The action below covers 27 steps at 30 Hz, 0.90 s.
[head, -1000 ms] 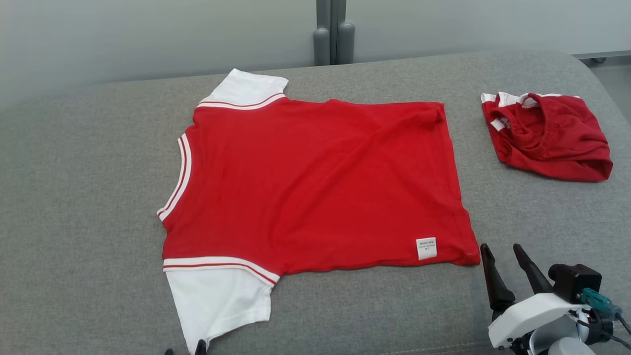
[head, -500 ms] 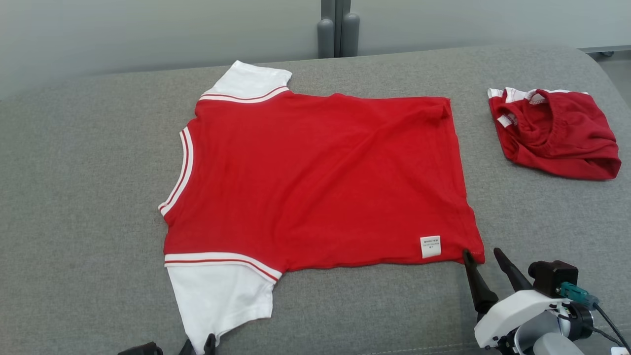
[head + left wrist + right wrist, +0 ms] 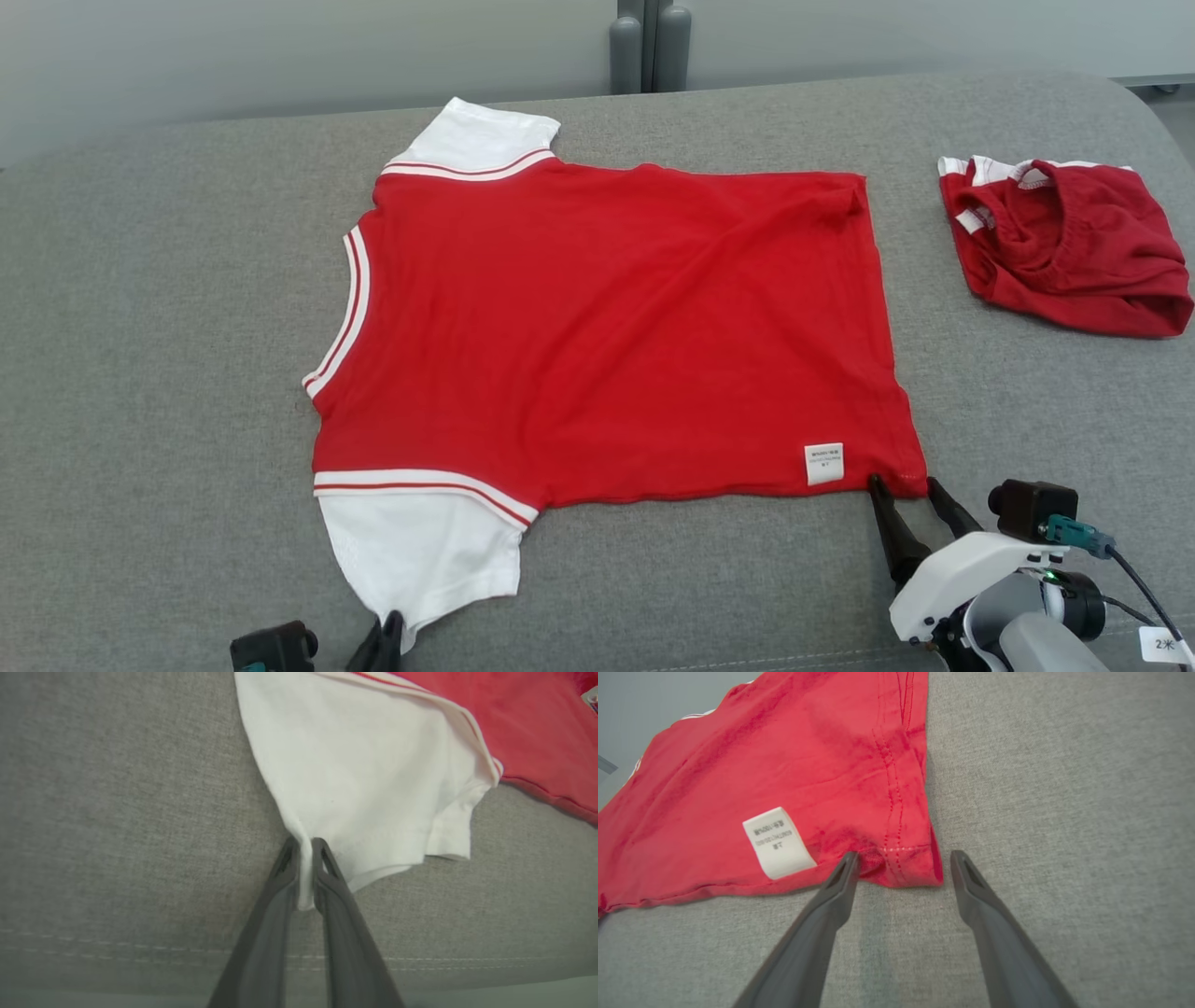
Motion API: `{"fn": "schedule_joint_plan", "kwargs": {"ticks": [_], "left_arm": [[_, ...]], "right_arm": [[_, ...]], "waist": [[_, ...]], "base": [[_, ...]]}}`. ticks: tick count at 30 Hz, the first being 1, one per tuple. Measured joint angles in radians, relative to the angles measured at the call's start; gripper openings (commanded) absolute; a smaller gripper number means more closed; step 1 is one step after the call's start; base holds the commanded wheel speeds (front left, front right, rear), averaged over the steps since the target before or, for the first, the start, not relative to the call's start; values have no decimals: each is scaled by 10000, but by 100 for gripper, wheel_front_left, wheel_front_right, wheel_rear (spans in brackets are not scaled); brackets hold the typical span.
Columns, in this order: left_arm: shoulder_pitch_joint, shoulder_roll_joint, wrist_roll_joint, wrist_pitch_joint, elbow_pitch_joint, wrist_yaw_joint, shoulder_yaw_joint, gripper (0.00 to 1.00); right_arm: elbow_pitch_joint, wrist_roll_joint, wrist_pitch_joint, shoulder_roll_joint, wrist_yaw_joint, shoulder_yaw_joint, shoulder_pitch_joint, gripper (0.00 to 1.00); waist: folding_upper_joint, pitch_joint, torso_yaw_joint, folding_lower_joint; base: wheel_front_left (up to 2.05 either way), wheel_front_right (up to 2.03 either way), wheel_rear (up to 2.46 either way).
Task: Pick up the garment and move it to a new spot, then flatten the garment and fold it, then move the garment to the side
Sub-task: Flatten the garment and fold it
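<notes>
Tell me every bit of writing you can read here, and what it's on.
"2米": on a small white tag at the head view's lower right corner.
White label sewn on the red shirt, near its hem corner: several printed lines, too small and blurred to read.

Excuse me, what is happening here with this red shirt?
A two-armed robot is working on a red shirt spread out on a grey cushioned surface. Its left gripper pinches the tip of the near white sleeve between its fingers. Its right gripper stands open, one finger on each side of the shirt's near hem corner, not yet closed on it. A second red garment lies crumpled at the far right.
</notes>
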State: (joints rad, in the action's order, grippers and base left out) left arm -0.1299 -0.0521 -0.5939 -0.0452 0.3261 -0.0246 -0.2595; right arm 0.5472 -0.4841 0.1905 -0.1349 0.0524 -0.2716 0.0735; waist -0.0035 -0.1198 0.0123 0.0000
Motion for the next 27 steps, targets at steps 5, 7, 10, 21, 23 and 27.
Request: {"fn": "schedule_joint_plan", "kwargs": {"ticks": [5,7,10,21,23,27], "left_arm": [[247,4,-21,-12,134,167,-128,0],[295,6,-84,-102,144,171,-130,0],[302,13,-127,-236,123,249,-92,0],[395,31,-621,-1122,-1271,447,380,0],[491,36,-648,-1342,-1812,523,539,0],[906,42,-750,-1465,-2460,629,648,0]], "right_arm": [[353,-249,-67,90,180,102,287,48],[466,-472,-67,123,280,151,387,31],[506,-754,-42,161,410,278,476,0],[71,-1336,305,111,619,525,591,0],[-48,-1419,305,2,644,470,590,0],[-313,-1419,305,-234,708,355,591,0]], "waist": [[0,-55,-58,0],[0,-66,-71,0],[0,-69,-75,0],[0,22,-138,0],[0,67,-168,0],[0,133,-202,0]], "base": [[0,0,0],[0,0,0],[0,0,0],[0,0,0],[0,0,0],[0,0,0]]}}
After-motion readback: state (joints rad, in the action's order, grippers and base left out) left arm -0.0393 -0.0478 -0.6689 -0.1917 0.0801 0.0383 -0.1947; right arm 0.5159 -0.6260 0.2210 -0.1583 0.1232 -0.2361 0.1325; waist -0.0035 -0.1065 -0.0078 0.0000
